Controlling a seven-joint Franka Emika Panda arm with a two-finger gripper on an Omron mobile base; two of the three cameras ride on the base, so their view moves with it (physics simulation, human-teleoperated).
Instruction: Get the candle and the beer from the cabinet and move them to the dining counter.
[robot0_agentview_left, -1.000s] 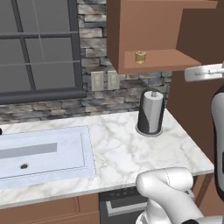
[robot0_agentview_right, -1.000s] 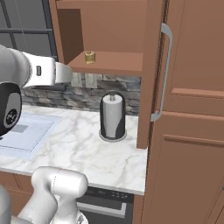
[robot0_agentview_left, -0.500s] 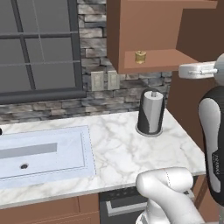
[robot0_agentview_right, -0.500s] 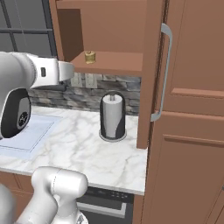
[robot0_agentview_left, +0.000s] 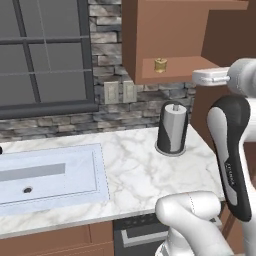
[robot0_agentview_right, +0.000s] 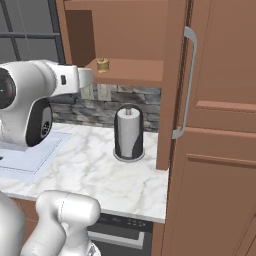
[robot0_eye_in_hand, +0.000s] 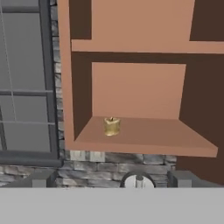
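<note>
The candle (robot0_eye_in_hand: 112, 126), a tiny gold-tan cylinder, stands on the lower shelf of the open wooden cabinet (robot0_eye_in_hand: 148, 136), towards the shelf's left front. It also shows as the candle (robot0_agentview_left: 160, 65) and the candle (robot0_agentview_right: 102, 64). My gripper (robot0_eye_in_hand: 109, 181) is open, with nothing between its wide-set fingertips (robot0_eye_in_hand: 39, 180). It hangs in front of the shelf, a little below its level and short of the candle. The gripper (robot0_agentview_left: 196, 76) sits to the candle's right; the gripper (robot0_agentview_right: 91, 77) sits just outside the shelf edge. The beer and the dining counter are out of view.
A paper towel roll (robot0_agentview_left: 172, 127) stands on the marble counter (robot0_agentview_left: 135, 170) below the cabinet. The sink (robot0_agentview_left: 50, 172) lies to its left under a window. The cabinet door (robot0_agentview_right: 172, 85) with its silver handle (robot0_agentview_right: 189, 85) stands open next to tall pantry doors (robot0_agentview_right: 220, 150).
The hand has moved closer to the cabinet shelf, towards the candle. The jaws have stayed open. Candle and paper towel roll have not moved.
</note>
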